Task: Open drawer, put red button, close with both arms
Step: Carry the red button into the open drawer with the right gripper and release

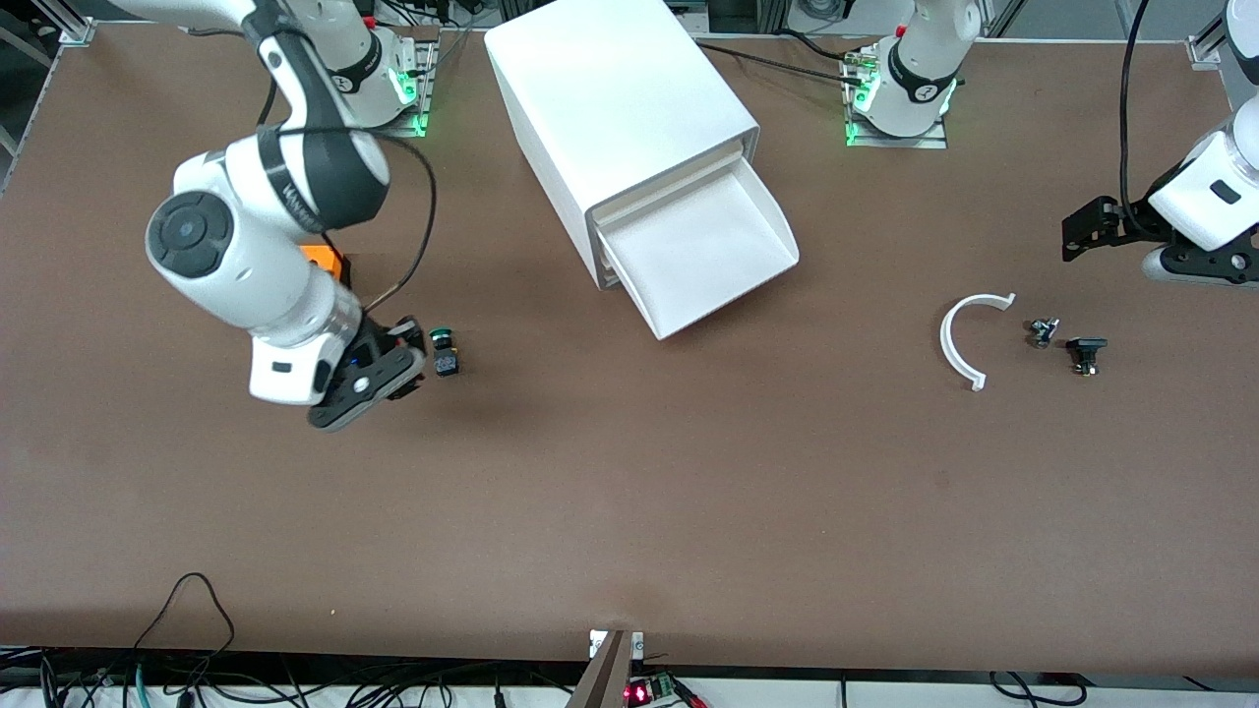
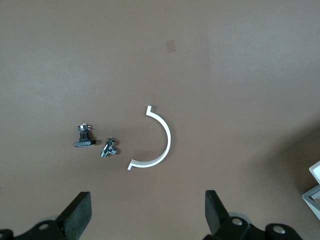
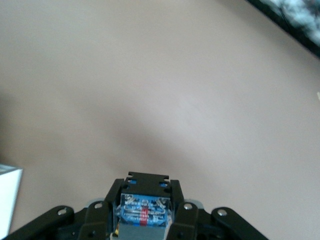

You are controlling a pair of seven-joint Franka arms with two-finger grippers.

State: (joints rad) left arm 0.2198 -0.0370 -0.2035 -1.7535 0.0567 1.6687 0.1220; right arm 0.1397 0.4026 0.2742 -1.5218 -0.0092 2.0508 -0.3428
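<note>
A high camera facing me across the table [image 1: 629, 511] takes in everything, my left wrist camera looks straight down from well above on the white half-ring [image 2: 156, 142] both show, and my right wrist camera skims bare tabletop.

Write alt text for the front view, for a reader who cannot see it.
A white cabinet sits on a brown table with its lowest drawer pulled open. The right gripper is beside a green button, while the left gripper waits over the table's other end, above a white curved piece and two small parts.
</note>
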